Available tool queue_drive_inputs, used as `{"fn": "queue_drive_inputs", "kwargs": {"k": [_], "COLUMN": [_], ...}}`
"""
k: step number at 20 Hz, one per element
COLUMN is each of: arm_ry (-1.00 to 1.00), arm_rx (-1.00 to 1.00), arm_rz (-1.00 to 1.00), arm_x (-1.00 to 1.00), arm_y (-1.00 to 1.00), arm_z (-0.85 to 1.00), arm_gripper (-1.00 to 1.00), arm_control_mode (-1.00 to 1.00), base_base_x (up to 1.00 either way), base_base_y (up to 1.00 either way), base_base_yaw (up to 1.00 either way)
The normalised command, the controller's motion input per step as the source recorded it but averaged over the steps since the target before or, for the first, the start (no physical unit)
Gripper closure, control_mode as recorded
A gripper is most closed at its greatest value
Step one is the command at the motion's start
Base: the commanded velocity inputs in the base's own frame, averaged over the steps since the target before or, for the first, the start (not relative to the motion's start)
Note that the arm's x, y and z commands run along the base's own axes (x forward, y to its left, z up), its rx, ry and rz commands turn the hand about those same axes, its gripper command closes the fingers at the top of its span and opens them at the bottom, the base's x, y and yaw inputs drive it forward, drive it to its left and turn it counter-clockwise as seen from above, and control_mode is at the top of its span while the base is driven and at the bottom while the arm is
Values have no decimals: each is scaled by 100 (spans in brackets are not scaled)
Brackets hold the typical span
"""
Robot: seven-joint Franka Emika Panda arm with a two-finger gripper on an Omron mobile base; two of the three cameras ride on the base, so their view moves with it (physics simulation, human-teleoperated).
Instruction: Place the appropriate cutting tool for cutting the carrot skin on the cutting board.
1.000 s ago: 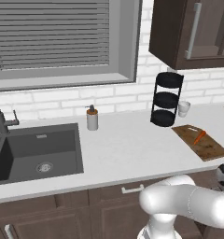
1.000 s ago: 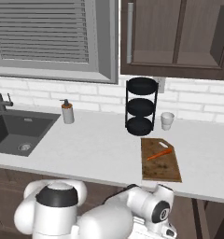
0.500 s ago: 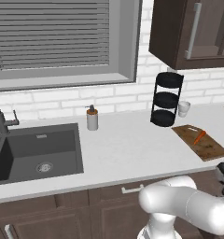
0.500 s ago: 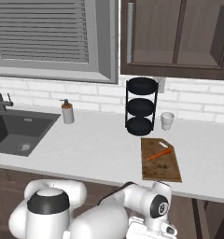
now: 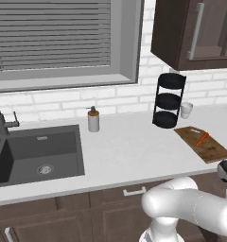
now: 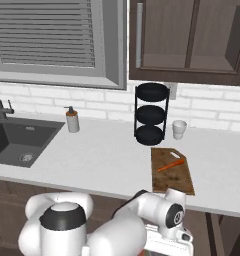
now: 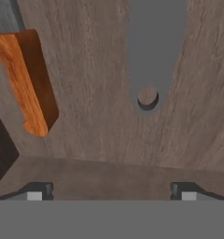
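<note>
The brown cutting board (image 5: 211, 150) (image 6: 178, 180) lies on the white counter, to the right of a black rack. The slim orange carrot (image 5: 202, 138) (image 6: 170, 164) rests on its far half. My arm (image 6: 157, 220) reaches down below the counter's front edge, near the board. In the hand view my gripper (image 7: 111, 192) is open over a wooden surface (image 7: 95, 121), with nothing between its fingertips (image 7: 38, 191). An orange-brown wooden handle (image 7: 23, 79) lies at the upper left of that view. A flat grey metal piece with a round hole (image 7: 153, 51) lies at the top centre.
A black three-tier rack (image 5: 169, 100) and a white cup (image 5: 186, 110) stand at the back wall. A soap dispenser (image 5: 93, 119) stands beside the dark sink (image 5: 35, 151) on the left. A dark wall cabinet (image 6: 192, 40) hangs above the rack.
My arm has shifted slightly below the counter's edge. The board, the carrot and the other things on the counter have not moved.
</note>
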Motion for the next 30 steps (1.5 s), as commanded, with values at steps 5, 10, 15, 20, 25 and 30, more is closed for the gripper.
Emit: {"fn": "queue_drive_inputs", "kwargs": {"k": [5, 10, 15, 20, 25, 30], "arm_ry": [-18, -4, -6, -2, -2, -5], "arm_rx": [0, 0, 0, 0, 0, 0], "arm_rz": [-2, -2, 0, 0, 0, 0], "arm_x": [23, 39, 27, 15, 13, 13], "arm_y": [-6, 0, -4, -9, -2, -3], "arm_z": [0, -2, -14, -25, -32, -31], "arm_gripper": [-100, -100, -100, -100, -100, -100], "arm_control_mode": [-100, -100, -100, -100, -100, -100], "base_base_x": [0, 0, 0, 0, 0, 0], "base_base_y": [0, 0, 0, 0, 0, 0], "base_base_yaw": [0, 0, 0, 0, 0, 0]}}
